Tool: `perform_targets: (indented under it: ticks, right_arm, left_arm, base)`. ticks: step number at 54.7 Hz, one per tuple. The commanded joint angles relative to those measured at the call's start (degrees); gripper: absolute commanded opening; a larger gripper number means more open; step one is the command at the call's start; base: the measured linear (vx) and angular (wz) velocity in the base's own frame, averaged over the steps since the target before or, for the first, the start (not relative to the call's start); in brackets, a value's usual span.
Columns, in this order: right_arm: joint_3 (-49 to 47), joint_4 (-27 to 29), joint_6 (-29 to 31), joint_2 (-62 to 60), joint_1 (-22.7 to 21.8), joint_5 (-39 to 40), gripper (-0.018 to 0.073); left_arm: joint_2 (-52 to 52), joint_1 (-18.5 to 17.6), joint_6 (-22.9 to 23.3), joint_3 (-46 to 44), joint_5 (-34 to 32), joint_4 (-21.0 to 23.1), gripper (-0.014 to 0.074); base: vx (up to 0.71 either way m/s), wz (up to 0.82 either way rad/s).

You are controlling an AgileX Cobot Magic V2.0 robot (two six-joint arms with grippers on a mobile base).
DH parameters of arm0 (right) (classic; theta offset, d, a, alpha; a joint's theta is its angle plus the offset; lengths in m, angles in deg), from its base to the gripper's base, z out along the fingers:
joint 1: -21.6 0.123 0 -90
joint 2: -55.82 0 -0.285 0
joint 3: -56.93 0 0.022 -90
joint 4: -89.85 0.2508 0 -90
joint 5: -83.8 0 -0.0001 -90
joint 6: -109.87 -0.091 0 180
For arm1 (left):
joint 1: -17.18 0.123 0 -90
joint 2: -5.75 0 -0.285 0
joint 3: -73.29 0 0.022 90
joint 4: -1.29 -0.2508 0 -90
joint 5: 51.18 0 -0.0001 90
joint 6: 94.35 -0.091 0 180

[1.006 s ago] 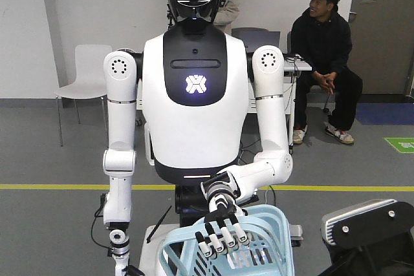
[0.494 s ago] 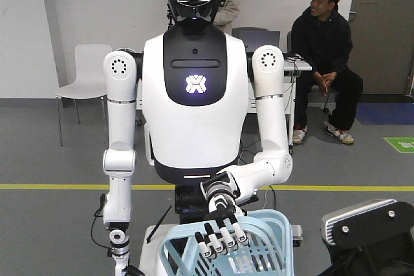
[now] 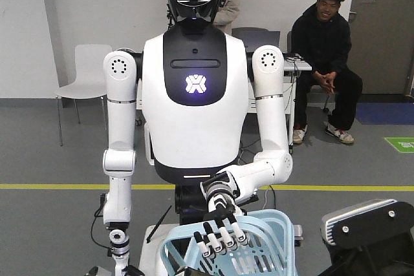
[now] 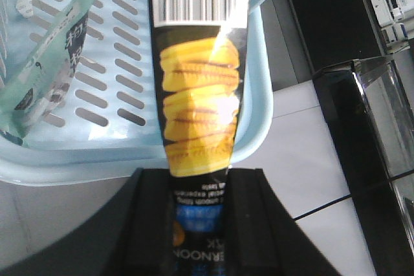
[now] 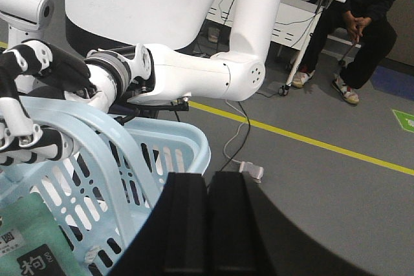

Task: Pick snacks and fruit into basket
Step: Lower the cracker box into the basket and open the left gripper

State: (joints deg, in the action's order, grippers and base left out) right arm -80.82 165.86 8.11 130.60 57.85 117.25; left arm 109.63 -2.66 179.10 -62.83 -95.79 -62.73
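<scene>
Left wrist-mounted view has the action: the left claw [image 4: 197,184] is clenched on the bottom end of a black-and-yellow box [image 4: 197,95]. The box's barcode end reaches out over the light-blue basket [image 4: 84,156]. Its lower half crosses the near rim, so it hangs above the basket rather than resting in it. Down inside, against the slotted side, lies the mint-green pouch [image 4: 45,75], so one snack is in. A strip of white surface [image 4: 304,159] shows just beyond the rim.

Over to the right wrist-mounted view, where the right claw [image 5: 207,218] has its jaws pressed together with nothing between them, just outside the basket wall. The mint-green corner shows again at the lower left. A blue swing handle [image 5: 97,140] arcs across in front of the camera.

From the front-facing camera, a white humanoid robot [image 3: 194,95] has its hand [image 3: 220,232] hooked over the basket rim. A man [image 3: 326,63] sits watching from behind.

By my reckoning the snack half is nearly done, and the held box looks ready to let go. The green fruit is nowhere in any view, neither in the visible part of the basket nor outside it. That, I judge, is what's left after the box.
</scene>
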Motion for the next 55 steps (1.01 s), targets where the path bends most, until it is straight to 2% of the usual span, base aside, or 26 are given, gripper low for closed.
perform_targets:
  ticks: [1, 6, 17, 23, 33, 47, 55]
  right_arm:
    - [-1.7, -2.46, 0.47, -1.37, -0.18, 1.97, -0.0008]
    - [-1.7, -2.46, 0.47, -1.37, -0.18, 1.97, -0.0008]
    - [-1.7, -2.46, 0.47, -1.37, -0.18, 1.74, -0.0008]
    - [-1.7, -2.46, 0.47, -1.37, -0.18, 1.74, -0.0008]
    - [-1.7, -2.46, 0.47, -1.37, -0.18, 1.74, -0.0008]
    - [-1.7, -2.46, 0.47, -1.37, -0.18, 1.74, -0.0008]
    - [-1.7, -2.46, 0.42, -1.37, -0.18, 1.74, -0.0008]
  left_arm:
    - [-1.66, -0.27, 0.59, -1.55, -4.27, 2.51, 0.0003]
    - [-1.66, -0.22, 0.59, -1.55, -4.44, 2.92, 0.0003]
    - [-1.66, -0.22, 0.59, -1.55, -4.43, 8.84, 0.0003]
    - [-1.66, -0.22, 0.72, -1.55, -4.43, 9.67, 0.0003]
    - [-1.66, -0.22, 4.26, -1.55, -4.43, 11.71, 0.0003]
    - [-1.66, -0.22, 12.58, -1.55, -4.43, 17.43, 0.0003]
    - [-1.66, -0.22, 14.04, -1.55, -4.43, 19.28, 0.0003]
  base:
    - [0.0, 0.0]
    - [0.0, 0.0]
    - [0.0, 0.0]
    - [0.0, 0.0]
    - [0.0, 0.0]
    - [0.0, 0.0]
    - [0.0, 0.0]
